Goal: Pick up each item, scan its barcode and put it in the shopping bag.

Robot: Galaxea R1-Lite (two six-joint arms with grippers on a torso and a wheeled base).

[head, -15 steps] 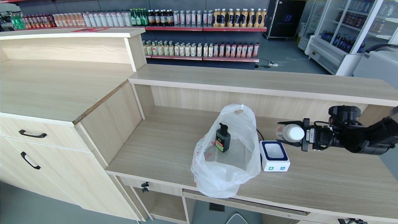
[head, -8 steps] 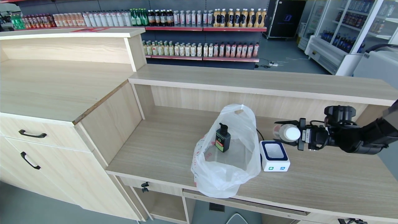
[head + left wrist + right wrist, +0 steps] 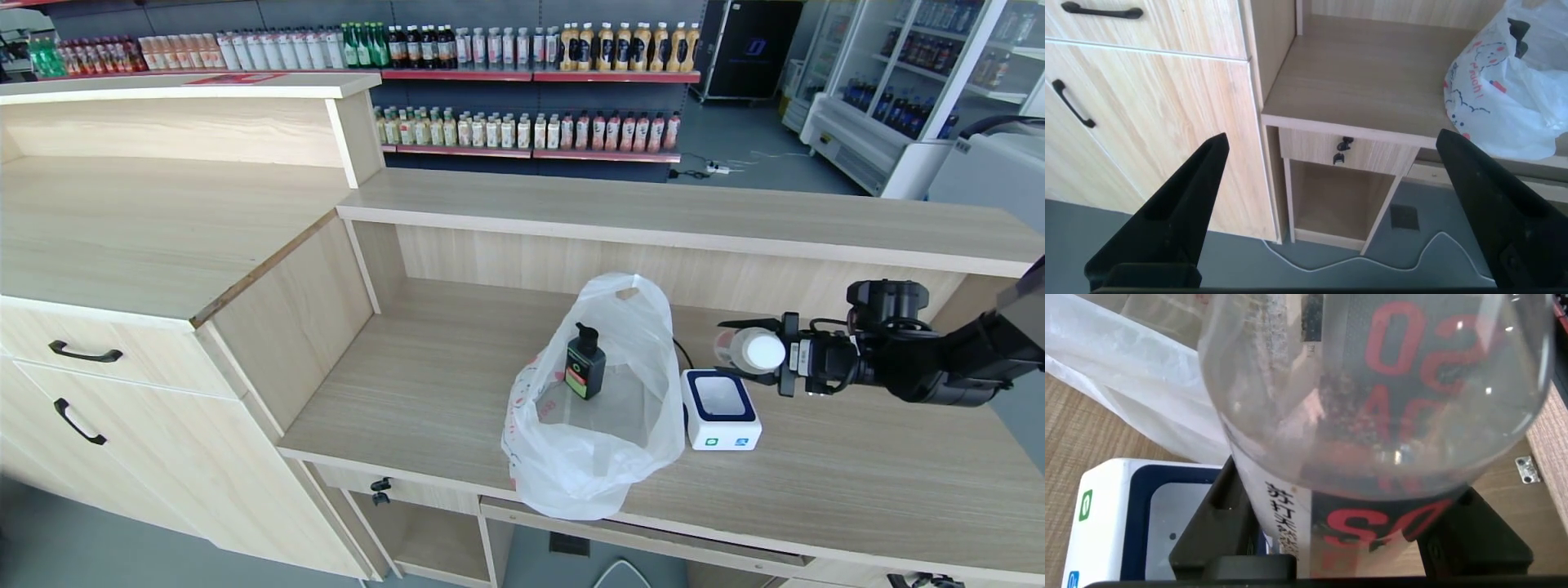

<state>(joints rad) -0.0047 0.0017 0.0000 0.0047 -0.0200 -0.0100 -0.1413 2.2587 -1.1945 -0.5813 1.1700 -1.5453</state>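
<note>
My right gripper [image 3: 736,349] is shut on a clear bottle [image 3: 755,351] with a white cap and red print, held roughly upright just above the far edge of the white barcode scanner [image 3: 718,407]. In the right wrist view the bottle [image 3: 1372,392] hangs over the scanner [image 3: 1127,527], with the bag [image 3: 1118,384] beyond. The white plastic shopping bag [image 3: 596,441] stands open left of the scanner, with a black pump bottle [image 3: 585,369] upright inside. My left gripper [image 3: 1331,212] is open and holds nothing, raised in front of the counter; the bag [image 3: 1511,90] is off to one side.
The items rest on a recessed wooden counter [image 3: 457,384] with a raised ledge [image 3: 694,216] behind and a side wall on the left. A black cable [image 3: 682,351] runs behind the scanner. Drawers [image 3: 86,354] stand to the left. Bare counter lies right of the scanner.
My right gripper has carried the bottle a little to the left, closer to the bag and over the scanner's far edge. The bag, scanner and pump bottle stayed put.
</note>
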